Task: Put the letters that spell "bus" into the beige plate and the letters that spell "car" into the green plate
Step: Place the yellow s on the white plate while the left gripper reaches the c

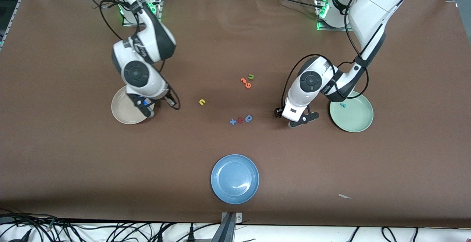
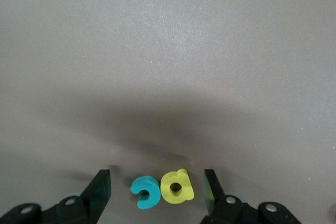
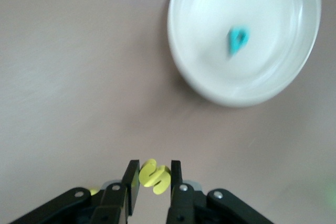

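Right claw (image 3: 153, 178) grips yellow "s" (image 3: 154, 176), next drop into beige plate (image 3: 210, 85). Left claw (image 2: 157, 192) wide, straddling teal "c" (image 2: 145, 192) and yellow "a" (image 2: 177, 187); narrow onto one.

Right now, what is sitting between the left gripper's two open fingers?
The left wrist view shows the teal "c" and yellow "a" side by side on bare table, between the left gripper's fingers.
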